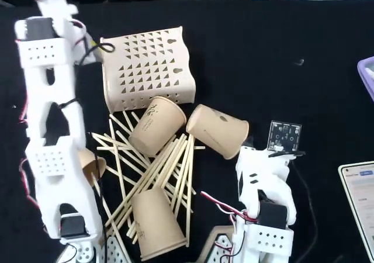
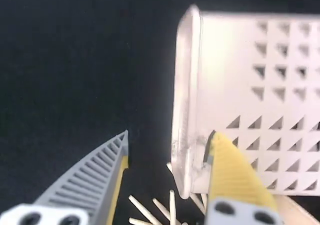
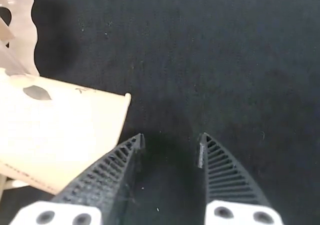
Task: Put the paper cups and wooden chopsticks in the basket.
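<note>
Basket (image 2: 260,50) and left gripper (image 2: 170,135) meet at the far left of the table (image 1: 263,58). The jaws are spread wide, and the basket's rim edge lies in the gap between them. One yellow-faced pad (image 2: 227,165) sits over the perforated wall, though I cannot tell whether it actually touches. The grey finger (image 2: 102,172) is out over bare black cloth.

The basket lies on its side, its triangle-cut wall facing up. Just near of it, a few wooden chopsticks (image 2: 150,205) poke out from under the rim.

The right gripper (image 3: 170,142) sits low at the near right, jaws also spread with only dark cloth between them. The right cup (image 3: 60,135) lies on its side just beside one finger, outside the gap.

From above, that right cup lies right of the pile's centre. The middle cup (image 1: 155,125) lies just left of it, touching the basket's near edge. The near cup (image 1: 155,223) rests at the near end of the pile. A fourth cup (image 1: 92,165) shows partly from under the left arm (image 1: 49,128).

The chopsticks fan out loosely among and beneath the cups, most running near to far. None of the cups or sticks is inside the basket.

At the right edge sit a purple item (image 1: 367,76) and, nearer, a phone-like screen (image 1: 357,199).
</note>
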